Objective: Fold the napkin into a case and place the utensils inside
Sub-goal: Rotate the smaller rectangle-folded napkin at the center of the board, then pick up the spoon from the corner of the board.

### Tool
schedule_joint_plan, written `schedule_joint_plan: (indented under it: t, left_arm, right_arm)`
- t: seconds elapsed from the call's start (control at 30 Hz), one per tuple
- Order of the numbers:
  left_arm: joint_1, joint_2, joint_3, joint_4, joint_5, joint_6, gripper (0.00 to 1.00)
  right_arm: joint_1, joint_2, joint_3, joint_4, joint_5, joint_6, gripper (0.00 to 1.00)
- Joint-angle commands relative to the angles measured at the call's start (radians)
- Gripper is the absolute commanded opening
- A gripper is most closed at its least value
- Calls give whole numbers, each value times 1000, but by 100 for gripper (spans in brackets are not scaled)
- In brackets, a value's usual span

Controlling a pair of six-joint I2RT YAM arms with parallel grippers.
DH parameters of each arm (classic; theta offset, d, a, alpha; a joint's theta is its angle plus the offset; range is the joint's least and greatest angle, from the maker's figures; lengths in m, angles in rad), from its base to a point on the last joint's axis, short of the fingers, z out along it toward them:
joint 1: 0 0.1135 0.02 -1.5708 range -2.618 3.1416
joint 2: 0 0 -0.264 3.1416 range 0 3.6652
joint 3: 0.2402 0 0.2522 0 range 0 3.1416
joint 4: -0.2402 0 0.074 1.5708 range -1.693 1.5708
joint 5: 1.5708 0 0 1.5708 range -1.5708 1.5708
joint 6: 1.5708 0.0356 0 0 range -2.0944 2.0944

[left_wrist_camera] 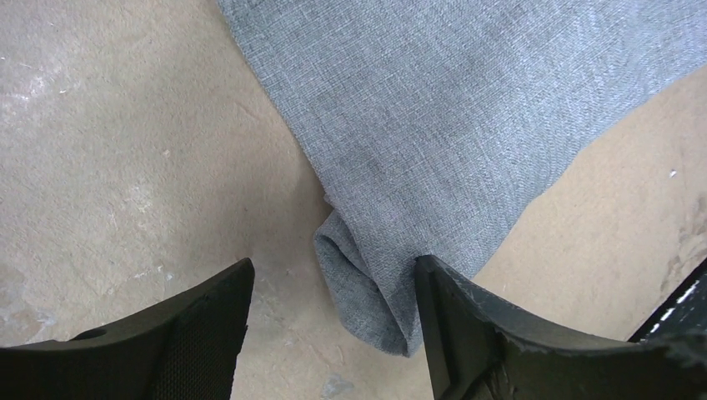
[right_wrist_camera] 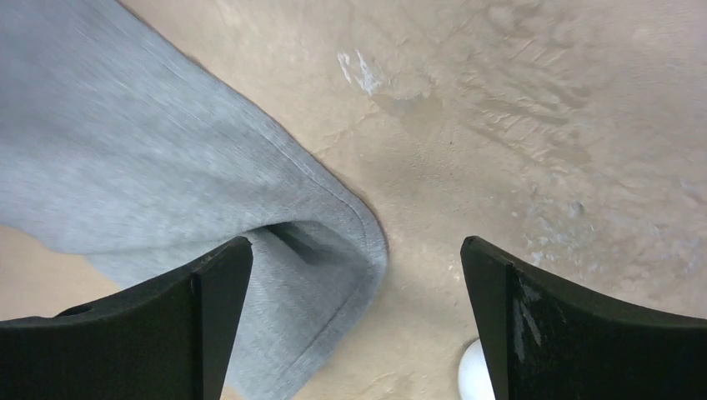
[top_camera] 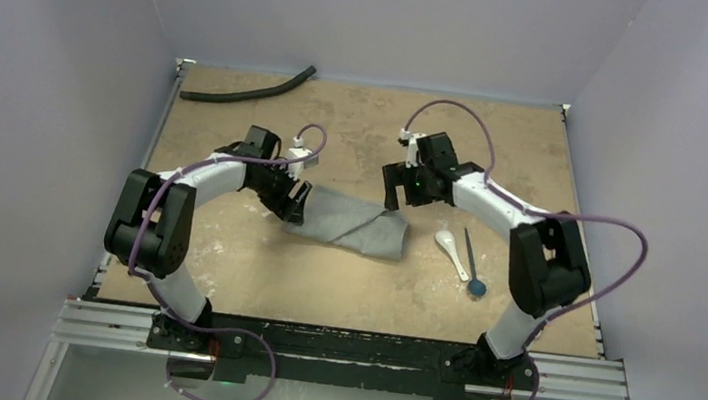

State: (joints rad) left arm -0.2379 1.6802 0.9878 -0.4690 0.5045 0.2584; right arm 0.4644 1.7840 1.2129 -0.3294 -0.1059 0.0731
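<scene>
The grey napkin lies loosely folded in the middle of the table, one layer lapped over another. My left gripper is low at its left end and open. A rolled corner of the napkin lies between the fingers, against the right finger. My right gripper hangs open over the right end, where the hemmed corner of the napkin reaches in beside its left finger. The white spoon and the dark stick with a blue end lie right of the cloth. The spoon's edge shows by the right finger.
A long black curved hose lies at the far left of the tan tabletop. Pale walls close in the left, the right and the back. The metal rail with both arm bases runs along the near edge.
</scene>
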Motion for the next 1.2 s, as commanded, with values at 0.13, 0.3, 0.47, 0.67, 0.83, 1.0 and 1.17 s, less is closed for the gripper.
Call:
schedule_joint_plan:
  t: [0.13, 0.3, 0.47, 0.67, 0.83, 1.0, 1.17]
  left_arm:
    - [5, -36, -34, 41, -1, 52, 67]
    - [4, -89, -64, -8, 36, 67, 63]
    - [16, -145, -68, -39, 27, 56, 63]
    - [72, -146, 53, -134, 49, 35, 70]
    - [168, -154, 151, -198, 110, 29, 86]
    - [227, -170, 263, -237, 126, 52, 95]
    - [238, -161, 368, -277, 128, 48, 98]
  right_arm:
    - [3, -165, -152, 231, -44, 191, 99]
    - [-80, -287, -224, 182, 158, 374, 99]
    - [-144, -424, -314, 148, 247, 451, 97]
    - [-144, -326, -298, -25, 308, 504, 88]
    - [-143, -343, -378, -34, 285, 544, 87]
    - [-144, -328, -433, 3, 259, 537, 84]
    - [-144, -296, -452, 34, 247, 524, 72]
